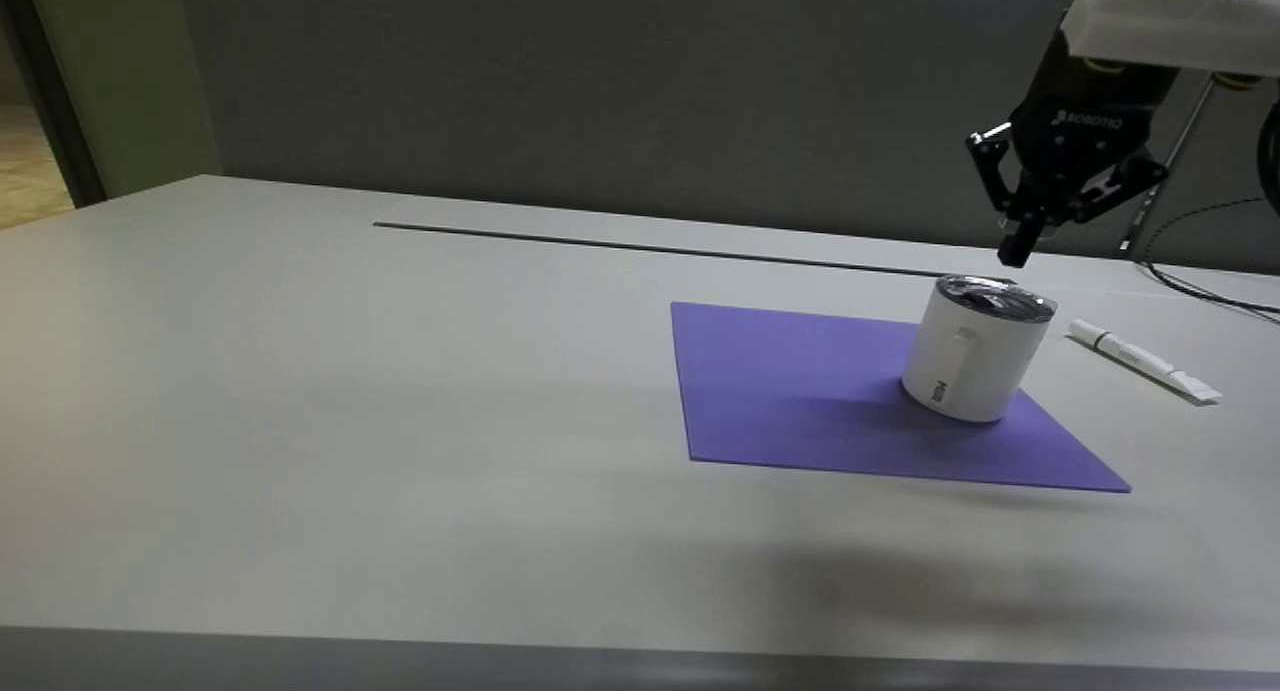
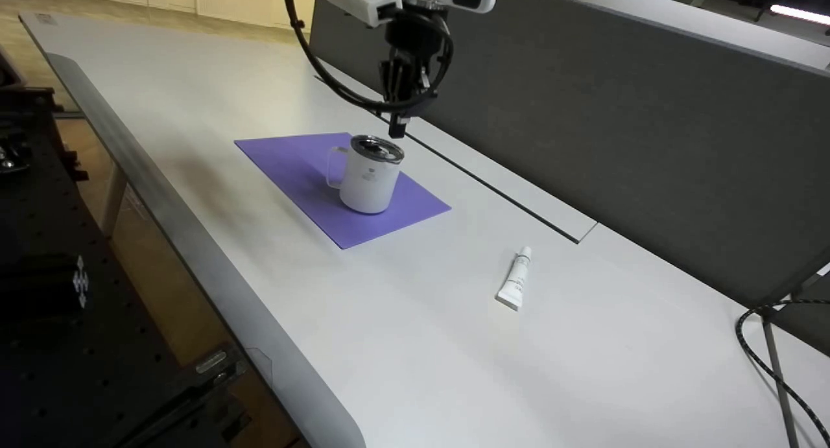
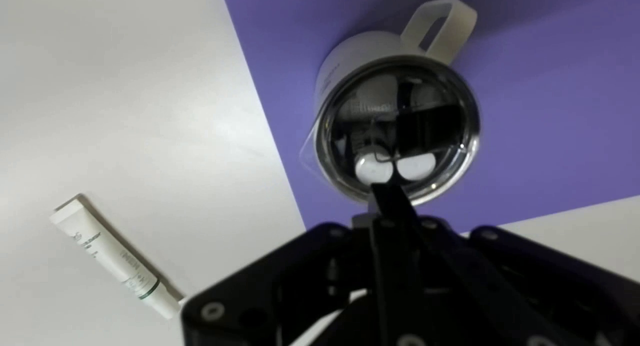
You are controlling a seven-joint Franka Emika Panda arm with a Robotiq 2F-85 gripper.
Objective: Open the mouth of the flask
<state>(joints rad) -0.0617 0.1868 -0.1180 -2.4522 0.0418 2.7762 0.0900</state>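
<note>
The flask is a white mug-like cylinder that stands upright on a purple mat, in both exterior views [image 1: 965, 366] [image 2: 368, 185] and in the wrist view [image 3: 350, 60]. Its mouth, the round top with a silvery rim [image 1: 995, 299] [image 2: 376, 148], is covered by a dark, shiny, see-through lid [image 3: 385, 100]. The lid is full of reflections, so its detail is hard to tell. A white handle [image 3: 452, 30] sticks out from the side. My gripper [image 1: 1018, 246] [image 2: 397, 127] [image 3: 385, 191] is shut and empty. Its fingertips point down just above the lid's edge, apparently apart from it.
The purple mat [image 1: 780, 391] [image 2: 292, 159] lies on the white table [image 1: 400, 471]. A white tube [image 1: 1145, 363] [image 2: 515, 279] [image 3: 112, 253] lies beside the mat. A grey partition [image 1: 600, 91] stands along the back edge. A dark cable [image 2: 771, 357] lies on the table.
</note>
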